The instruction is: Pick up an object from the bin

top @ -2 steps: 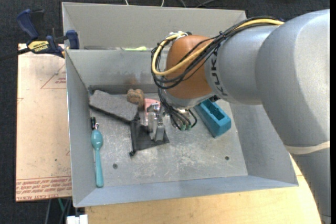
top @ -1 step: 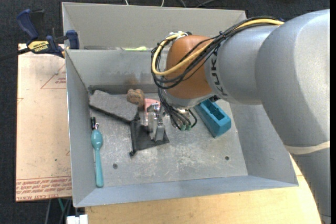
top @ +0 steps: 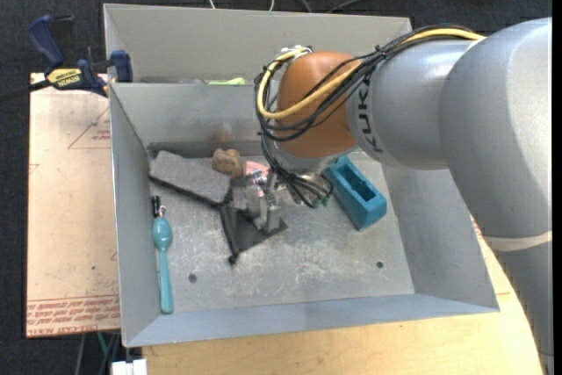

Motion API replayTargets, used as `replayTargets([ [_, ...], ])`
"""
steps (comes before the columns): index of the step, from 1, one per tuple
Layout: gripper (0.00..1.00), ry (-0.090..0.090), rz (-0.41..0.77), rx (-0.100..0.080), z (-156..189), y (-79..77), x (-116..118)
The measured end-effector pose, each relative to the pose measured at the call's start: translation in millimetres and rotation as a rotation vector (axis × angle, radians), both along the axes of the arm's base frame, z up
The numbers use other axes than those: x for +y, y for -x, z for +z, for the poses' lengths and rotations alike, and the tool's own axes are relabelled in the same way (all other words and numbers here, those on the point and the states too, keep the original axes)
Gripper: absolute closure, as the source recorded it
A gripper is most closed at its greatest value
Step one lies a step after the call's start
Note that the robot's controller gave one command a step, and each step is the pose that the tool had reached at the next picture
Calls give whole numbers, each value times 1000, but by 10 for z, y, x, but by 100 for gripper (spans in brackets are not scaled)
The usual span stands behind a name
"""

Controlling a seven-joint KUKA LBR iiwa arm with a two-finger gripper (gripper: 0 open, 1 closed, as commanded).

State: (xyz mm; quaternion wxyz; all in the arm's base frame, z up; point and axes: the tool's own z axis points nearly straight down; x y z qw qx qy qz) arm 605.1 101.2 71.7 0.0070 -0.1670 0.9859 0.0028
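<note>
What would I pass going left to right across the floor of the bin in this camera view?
light blue brush → flat grey slab → tan lump → gripper → blue box

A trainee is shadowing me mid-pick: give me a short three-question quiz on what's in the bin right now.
1. True or false: the teal long-handled tool lies along the left side of the bin.
2. Which thing lies closest to the end effector? A) black flat piece B) yellow ball C) red cup
3. Fill in: the tan lump rests by the right end of the flat ___ slab.

Key: 1 true; 2 A; 3 grey.
</note>
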Motion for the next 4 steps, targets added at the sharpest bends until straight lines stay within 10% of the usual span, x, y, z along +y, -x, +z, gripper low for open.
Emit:
replayTargets([
  [1,100,7,351,-10,4,13,129],
  [2,100,7,443,-14,6,222,131],
  [3,100,10,696,-9,610,177,137],
  [4,100,8,641,-10,453,514,249],
])
